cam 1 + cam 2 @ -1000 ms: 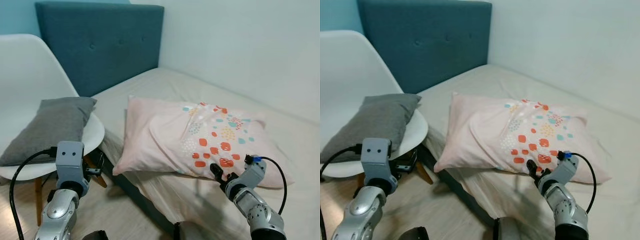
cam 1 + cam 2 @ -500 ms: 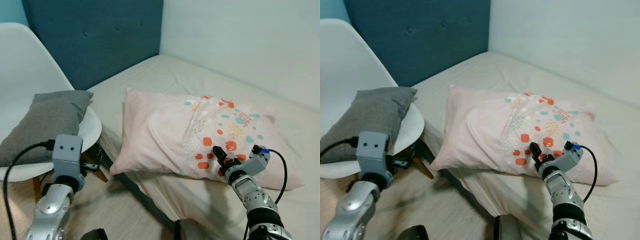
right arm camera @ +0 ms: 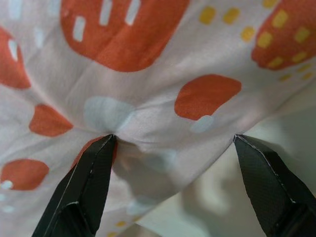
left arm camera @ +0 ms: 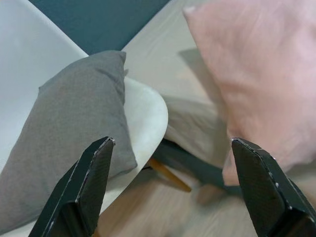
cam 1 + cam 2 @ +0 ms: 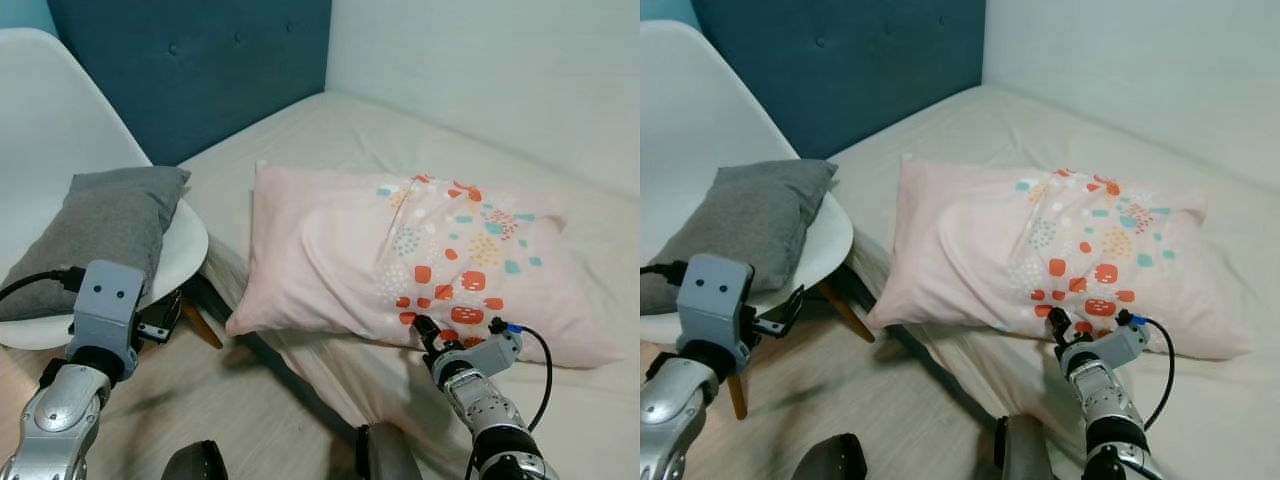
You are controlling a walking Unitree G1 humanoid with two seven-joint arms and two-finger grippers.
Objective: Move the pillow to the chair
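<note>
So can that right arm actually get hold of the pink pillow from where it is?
Probably yes: the right tool is open at the pink pillow's near edge, fabric between its fingers, nothing in the way.

A big bed point(image 5: 330, 120) with a light beige sheet is sitting against a pale wall point(image 5: 500, 70). A dark blue padded headboard point(image 5: 200, 60) is standing at its end. The floor point(image 5: 230, 420) beside the bed is showing light wood. Soft, even light is filling the room.
</note>
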